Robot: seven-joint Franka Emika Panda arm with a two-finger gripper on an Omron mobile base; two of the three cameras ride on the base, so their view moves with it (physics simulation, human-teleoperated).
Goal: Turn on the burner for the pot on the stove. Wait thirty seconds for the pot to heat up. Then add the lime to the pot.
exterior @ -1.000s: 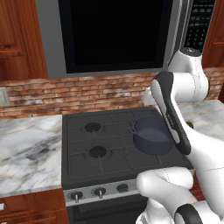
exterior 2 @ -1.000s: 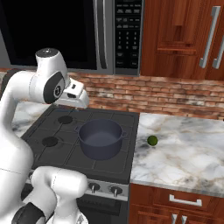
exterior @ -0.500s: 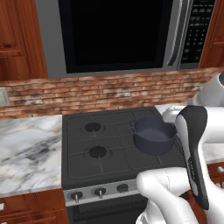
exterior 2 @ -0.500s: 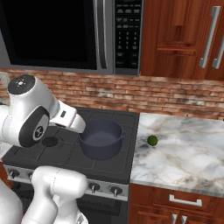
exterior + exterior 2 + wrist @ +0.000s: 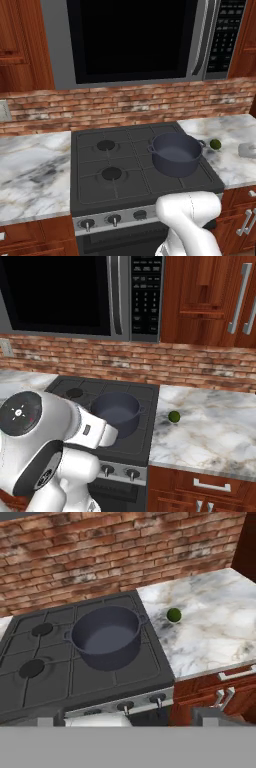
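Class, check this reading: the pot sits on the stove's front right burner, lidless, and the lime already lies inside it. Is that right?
Not quite. The lime is not in the pot; it lies on the marble counter just right of the stove, as the hand view shows. The rest holds: the pot is lidless on the front right burner.

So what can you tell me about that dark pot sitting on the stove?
The pot is deep, round and dark blue-grey, with a dull metal look. It has two small loop handles at its rim, on opposite sides, and no lid. Inside it looks empty. It stands upright on the black grate of the stove, on the right-hand side towards the front, over one burner. Nothing else touches it. The lime lies apart from it on the marble counter to its right.
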